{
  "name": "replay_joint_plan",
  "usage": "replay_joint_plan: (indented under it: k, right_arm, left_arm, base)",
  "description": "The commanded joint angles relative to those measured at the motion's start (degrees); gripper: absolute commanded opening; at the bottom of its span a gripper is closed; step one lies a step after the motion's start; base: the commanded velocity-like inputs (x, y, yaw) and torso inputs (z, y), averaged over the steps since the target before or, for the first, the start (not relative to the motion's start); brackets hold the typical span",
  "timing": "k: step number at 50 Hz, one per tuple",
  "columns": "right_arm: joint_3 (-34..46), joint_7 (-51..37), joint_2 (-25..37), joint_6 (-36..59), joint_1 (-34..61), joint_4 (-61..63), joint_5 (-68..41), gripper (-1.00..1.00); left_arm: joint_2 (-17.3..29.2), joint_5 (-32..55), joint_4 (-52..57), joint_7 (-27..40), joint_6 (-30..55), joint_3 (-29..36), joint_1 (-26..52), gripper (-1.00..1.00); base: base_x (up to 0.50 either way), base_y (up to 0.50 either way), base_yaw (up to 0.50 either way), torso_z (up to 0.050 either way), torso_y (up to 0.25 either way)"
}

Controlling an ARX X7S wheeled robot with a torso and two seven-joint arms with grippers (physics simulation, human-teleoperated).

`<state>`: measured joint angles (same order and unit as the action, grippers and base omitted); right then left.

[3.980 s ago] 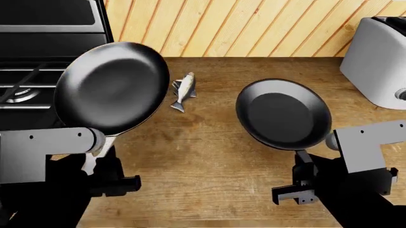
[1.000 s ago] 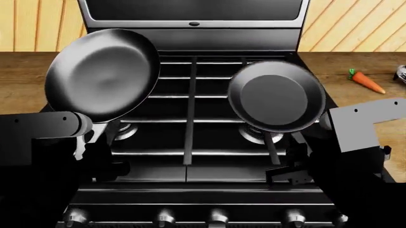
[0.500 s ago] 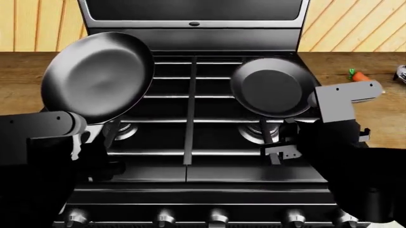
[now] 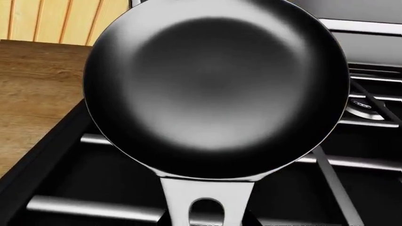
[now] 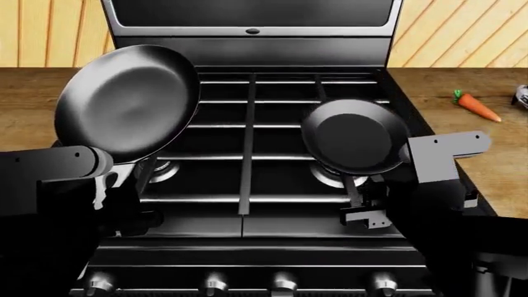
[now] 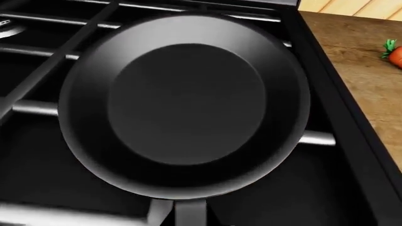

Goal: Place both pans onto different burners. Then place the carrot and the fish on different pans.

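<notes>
Wood panelling backs a black stove (image 5: 247, 185) set into a wooden counter (image 5: 486, 167), and the robot stands square in front of it with a pan in each arm.

The right gripper (image 5: 363, 213) is pinched on the dark handle of the small pan (image 5: 357, 136), though the fingers themselves are mostly hidden under the arm. That pan sits low over the front right burner (image 5: 334, 176); whether it rests on the grate or hangs just above, I cannot tell. The right wrist view shows it level and empty, its far rim close to the stove's right edge. The left gripper (image 5: 123, 204) clamps the silver handle of the big pan (image 5: 128, 102), which is held high and tilted, its inside facing the camera, above the stove's left edge and partly over the counter. The front left burner (image 5: 161, 170) peeks out beneath it.

By my reckoning neither pan is let go yet, so the first half is close to done on the right and further off on the left. The carrot (image 5: 476, 105) lies on the counter to the right, well apart from both pans; the fish is not in view.

Room looks fair: the grates between the pans are bare, and the back burners too. The big pan needs to come inward and level out so it does not overhang the left edge.
</notes>
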<state>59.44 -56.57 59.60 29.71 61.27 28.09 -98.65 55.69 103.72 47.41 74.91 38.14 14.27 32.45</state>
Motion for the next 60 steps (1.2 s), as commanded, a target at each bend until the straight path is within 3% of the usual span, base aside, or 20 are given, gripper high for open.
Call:
replay_joint_plan:
  k: [1, 10, 11, 29, 40, 48, 60]
  right_arm:
    - [-2.20, -0.60, 0.49, -0.60, 0.77, 0.91, 2.74, -1.00]
    - [-1.90, -0.18, -0.06, -0.37, 0.55, 0.38, 2.83, -1.00]
    - [-1.86, -0.12, -0.09, -0.22, 0.59, 0.31, 2.73, 1.00]
    - [-2.32, -0.36, 0.14, 0.43, 1.49, 1.29, 1.52, 1.00]
    - [-7.53, -4.36, 4.15, 0.48, 8.28, 9.47, -4.51, 1.00]
    - [-11.77, -6.58, 8.94, -0.24, 12.88, 13.61, -9.13, 1.00]
    - [-12.85, -5.23, 12.35, -3.10, 10.71, 14.50, -8.20, 1.00]
  left_arm:
    - [-0.23, -2.38, -0.27, -2.27, -1.04, -2.70, 0.52, -1.00]
    - [0.04, -1.35, -0.55, -1.85, -1.06, -2.62, 1.37, -1.00]
    - [0.14, -0.92, -0.61, -1.62, -1.03, -2.58, 1.78, -1.00]
    - [0.69, -0.75, -0.62, -1.71, -1.48, -3.01, 1.35, -1.00]
    - [0.80, -1.48, -1.89, -2.04, -0.63, -2.45, 2.51, -1.00]
    - [-0.34, -6.39, -8.15, -5.06, 1.98, -0.18, 4.05, -1.00]
    - [-4.78, -13.92, -20.82, -9.77, 7.93, 7.11, 10.12, -1.00]
  base:
    - [0.00, 0.00, 0.00, 0.000, 0.000]
    - [0.00, 0.00, 0.00, 0.001, 0.005]
    - [0.00, 0.00, 0.00, 0.000, 0.000]
    - [0.00, 0.00, 0.00, 0.001, 0.003]
    - [0.00, 0.00, 0.00, 0.001, 0.003]
    - [0.00, 0.00, 0.00, 0.001, 0.001]
    - [0.00, 0.00, 0.00, 0.001, 0.003]
